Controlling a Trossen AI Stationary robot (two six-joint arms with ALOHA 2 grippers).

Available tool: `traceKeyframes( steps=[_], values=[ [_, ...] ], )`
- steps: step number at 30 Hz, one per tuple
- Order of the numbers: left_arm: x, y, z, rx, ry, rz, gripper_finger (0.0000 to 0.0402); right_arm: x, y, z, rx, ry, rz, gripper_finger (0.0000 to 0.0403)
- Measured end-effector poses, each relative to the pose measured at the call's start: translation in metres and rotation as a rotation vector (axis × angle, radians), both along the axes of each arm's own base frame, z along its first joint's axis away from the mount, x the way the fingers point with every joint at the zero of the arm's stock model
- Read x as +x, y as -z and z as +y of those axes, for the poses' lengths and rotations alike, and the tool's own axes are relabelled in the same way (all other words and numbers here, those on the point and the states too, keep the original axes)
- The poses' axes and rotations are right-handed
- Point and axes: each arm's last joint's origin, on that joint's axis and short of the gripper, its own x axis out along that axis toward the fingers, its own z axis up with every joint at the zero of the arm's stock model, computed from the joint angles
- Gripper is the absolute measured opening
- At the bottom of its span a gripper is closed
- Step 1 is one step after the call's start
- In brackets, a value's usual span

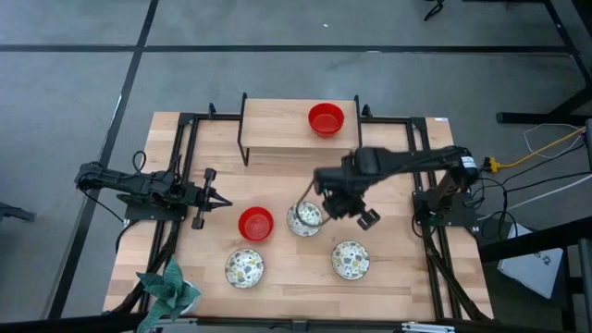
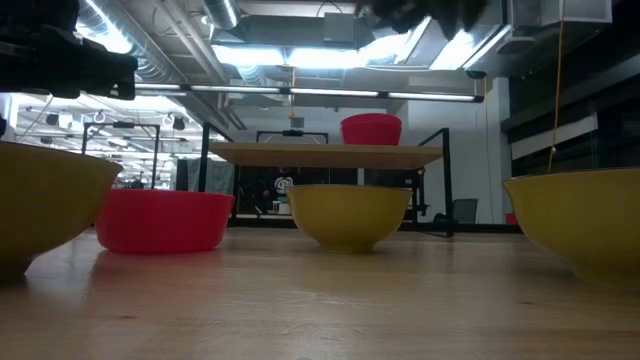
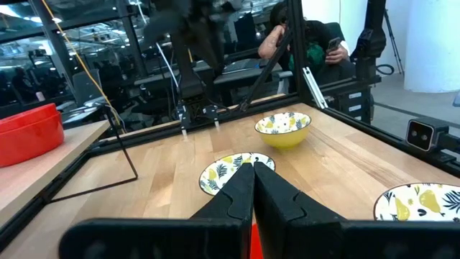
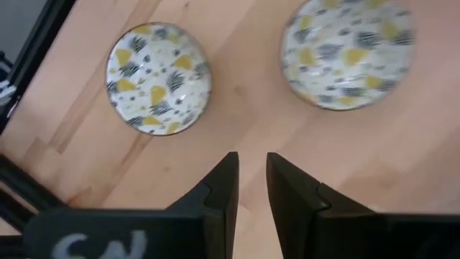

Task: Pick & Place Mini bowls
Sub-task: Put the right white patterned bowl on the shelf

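We see three patterned mini bowls [image 1: 304,219] low in the high view, one red bowl [image 1: 255,223] beside them, another red bowl [image 1: 326,119] on the shelf [image 1: 277,129]. The right gripper [image 1: 344,209] hovers over centre, jaws slightly parted, empty. The left gripper [image 1: 222,200] waits mid-left, pressed together.

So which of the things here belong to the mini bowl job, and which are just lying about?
Part of the job:
- red bowl on the raised shelf
- red bowl on the table
- patterned bowl under the right gripper
- patterned bowl at front left
- patterned bowl at front right

Just lying about:
- teal leafy object at the table's front left corner
- wooden shelf
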Motion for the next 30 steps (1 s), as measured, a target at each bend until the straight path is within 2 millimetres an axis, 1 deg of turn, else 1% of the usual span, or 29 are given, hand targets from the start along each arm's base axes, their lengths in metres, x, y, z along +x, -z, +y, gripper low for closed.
traceKeyframes(
  steps=[5,10,17,21,30],
  values=[
    [0.0,0.0,0.0,0.0,0.0,0.0,0.0004,-0.012,0.023,0.019,0.018,-0.001,-0.022,0.0074],
    [0.0,0.0,0.0,0.0,0.0,0.001,0.0004,-0.028,0.038,0.04,0.027,-0.034,-0.056,0.0074],
    [0.0,0.0,0.0,0.0,0.0,0.0,0.0004,-0.049,0.066,0.07,-0.095,-0.136,-0.024,0.0074],
    [0.0,0.0,0.0,0.0,0.0,0.0,0.0004,-0.056,0.081,0.087,-0.106,-0.188,-0.038,0.0074],
    [0.0,0.0,0.0,0.0,0.0,0.0,0.0004,-0.067,0.099,0.112,-0.064,-0.168,-0.067,0.0074]
  ],
)
